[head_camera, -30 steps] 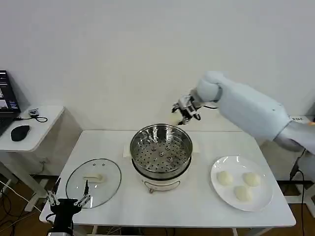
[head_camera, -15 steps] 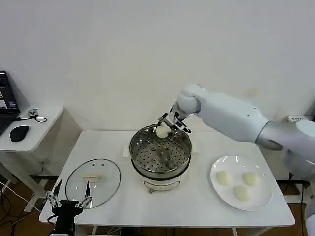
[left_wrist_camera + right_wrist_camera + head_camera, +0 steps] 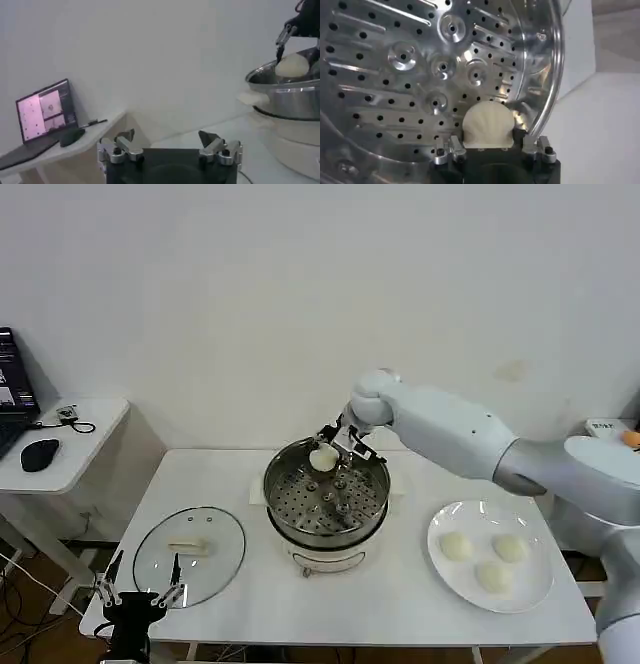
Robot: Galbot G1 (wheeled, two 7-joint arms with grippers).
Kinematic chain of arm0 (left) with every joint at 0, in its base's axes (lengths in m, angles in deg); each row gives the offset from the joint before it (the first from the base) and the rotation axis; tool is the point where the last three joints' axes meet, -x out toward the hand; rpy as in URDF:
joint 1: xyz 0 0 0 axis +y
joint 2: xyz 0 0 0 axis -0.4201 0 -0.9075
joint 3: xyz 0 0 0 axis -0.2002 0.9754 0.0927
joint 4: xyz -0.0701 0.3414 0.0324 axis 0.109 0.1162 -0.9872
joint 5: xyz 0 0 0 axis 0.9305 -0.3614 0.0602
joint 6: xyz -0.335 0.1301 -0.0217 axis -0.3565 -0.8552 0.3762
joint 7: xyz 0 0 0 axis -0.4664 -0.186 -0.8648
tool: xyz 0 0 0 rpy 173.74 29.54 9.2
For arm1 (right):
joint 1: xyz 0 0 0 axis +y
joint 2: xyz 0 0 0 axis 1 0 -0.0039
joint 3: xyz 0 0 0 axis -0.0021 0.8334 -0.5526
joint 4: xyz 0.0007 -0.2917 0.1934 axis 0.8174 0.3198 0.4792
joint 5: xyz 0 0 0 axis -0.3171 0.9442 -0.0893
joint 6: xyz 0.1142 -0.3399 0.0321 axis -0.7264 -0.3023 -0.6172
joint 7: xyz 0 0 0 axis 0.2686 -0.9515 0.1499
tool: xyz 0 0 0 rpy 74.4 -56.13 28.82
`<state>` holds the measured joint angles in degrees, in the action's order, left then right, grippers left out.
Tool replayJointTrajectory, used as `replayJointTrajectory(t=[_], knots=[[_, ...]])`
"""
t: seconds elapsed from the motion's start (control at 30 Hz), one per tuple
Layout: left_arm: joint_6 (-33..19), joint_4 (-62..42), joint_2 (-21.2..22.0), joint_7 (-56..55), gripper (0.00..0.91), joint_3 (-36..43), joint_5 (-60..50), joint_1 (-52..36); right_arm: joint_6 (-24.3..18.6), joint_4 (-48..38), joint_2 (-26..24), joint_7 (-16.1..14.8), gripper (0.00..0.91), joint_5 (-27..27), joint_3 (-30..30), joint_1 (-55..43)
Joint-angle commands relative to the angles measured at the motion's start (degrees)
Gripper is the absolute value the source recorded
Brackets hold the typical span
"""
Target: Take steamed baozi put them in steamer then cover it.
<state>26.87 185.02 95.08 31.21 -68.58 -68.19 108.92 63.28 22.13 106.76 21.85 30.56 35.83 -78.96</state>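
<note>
The right gripper's [image 3: 334,450] jaws are closed on one steamed baozi [image 3: 323,457], pinching it across its middle just above the far inner rim of the steamer [image 3: 327,493]. In the right wrist view the bun [image 3: 487,125] sits between the two fingers with the perforated basket floor close beneath it. It looks soft and light, with a smooth skin that would dent or tear under a hard squeeze, so a gentle hold on its widest part seems right, and a low release over the basket floor.

Three more baozi [image 3: 483,560] lie on the white plate [image 3: 537,584] to the right of the steamer, each probably best taken from its sides. The glass lid [image 3: 190,554] lies flat on the table left of the steamer; it is rigid, likely breakable, and its small white handle [image 3: 190,547] is the obvious grasp point. The left gripper [image 3: 139,593] waits near the lid's front edge, jaws spread and empty.
</note>
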Motion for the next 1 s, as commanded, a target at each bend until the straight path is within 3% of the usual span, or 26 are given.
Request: replayJointTrajectory(t=[0.03, 0.07, 0.2, 0.33, 0.47, 0.67, 0.77, 0.9, 1.0], knots=[[0.00, -0.04, 0.08, -0.04, 0.907, 0.04, -0.04, -0.04, -2.87, -2.97, 1.64, 1.47, 0.655, 2.62, 0.40, 0.76], [0.00, -0.06, 0.07, -0.05, 0.907, 0.03, -0.03, -0.04, -2.90, -2.93, 1.67, 1.46, 0.655, 2.76, 0.42, 0.81], [0.03, -0.03, 0.02, -0.06, 0.907, 0.00, -0.04, -0.04, -3.47, -2.76, 1.59, 1.54, 0.907, 2.73, 0.64, 0.66], [0.06, 0.12, 0.06, -0.08, 0.907, 0.01, -0.02, -0.04, -2.84, -1.02, 0.45, 1.08, 0.907, 0.71, 0.57, -0.89], [0.06, 0.09, -0.10, -0.07, 0.907, 0.24, -0.01, -0.05, 0.46, 3.75, -3.03, 0.15, 0.907, -5.47, 0.60, -4.78], [0.32, 1.52, -0.86, 0.19, 0.907, 1.17, 0.22, 0.21, 14.12, 17.45, -13.25, -1.95, 0.907, -18.45, 3.62, -15.56], [1.13, 2.40, -1.43, 0.48, 0.907, 1.85, 0.64, -0.06, 24.17, 27.79, -22.42, -1.79, 0.907, -25.69, 10.03, -20.82], [1.53, 2.96, -2.43, 0.77, 0.907, 2.77, 0.85, -0.43, 30.79, 38.11, -32.74, -2.52, 0.907, -27.03, 15.73, -24.77], [1.82, 2.92, -3.02, 0.96, 0.907, 3.61, 0.85, -1.03, 33.38, 41.78, -40.17, -2.80, 0.907, -27.35, 17.12, -24.24]])
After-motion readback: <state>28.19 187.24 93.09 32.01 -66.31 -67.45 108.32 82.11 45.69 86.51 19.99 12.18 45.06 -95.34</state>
